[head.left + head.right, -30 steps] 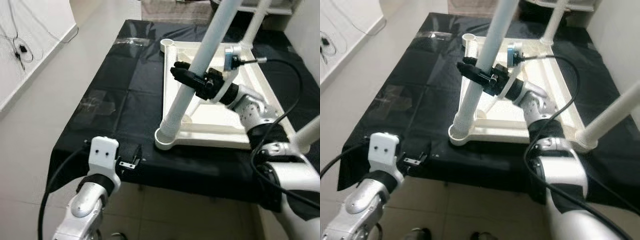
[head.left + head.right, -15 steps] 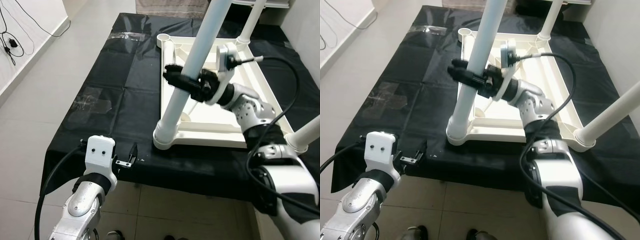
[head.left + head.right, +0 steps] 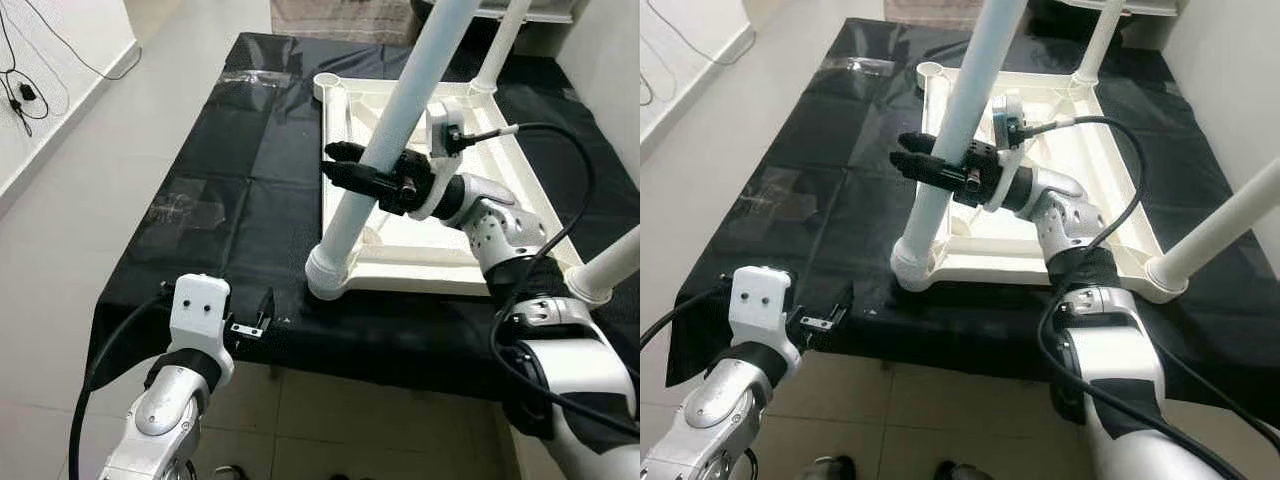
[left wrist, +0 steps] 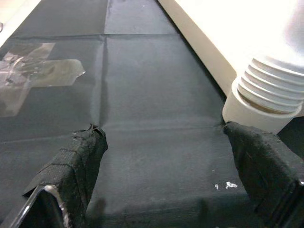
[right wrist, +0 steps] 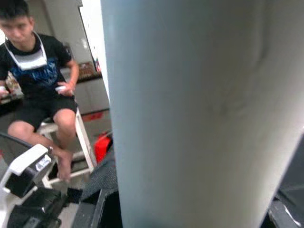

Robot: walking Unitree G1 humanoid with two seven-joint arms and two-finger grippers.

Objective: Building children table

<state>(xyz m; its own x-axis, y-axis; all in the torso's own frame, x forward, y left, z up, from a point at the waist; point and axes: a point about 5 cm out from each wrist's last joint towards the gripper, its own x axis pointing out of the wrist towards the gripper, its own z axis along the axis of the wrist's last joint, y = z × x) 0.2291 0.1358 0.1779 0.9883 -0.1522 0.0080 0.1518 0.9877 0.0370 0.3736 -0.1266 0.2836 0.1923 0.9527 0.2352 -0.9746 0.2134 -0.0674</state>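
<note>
A white children's table lies upside down on a black-covered worktable. A long white leg stands tilted in its near-left corner socket. My right gripper is shut on this leg at mid height, one black finger on each side, and the leg looms close in the right wrist view. My left gripper hangs low at the worktable's front edge, open with nothing between its fingers. The ribbed leg base stands just beyond them.
Another leg stands at the far right corner and a third at the near right. The far-left socket holds nothing. Clear tape is stuck on the black cover. A person sits near the table. Cables hang on the wall at left.
The head camera has shifted. My right gripper has swung around the leg, its fingers now pointing more to the left and level. The left arm has barely moved.
</note>
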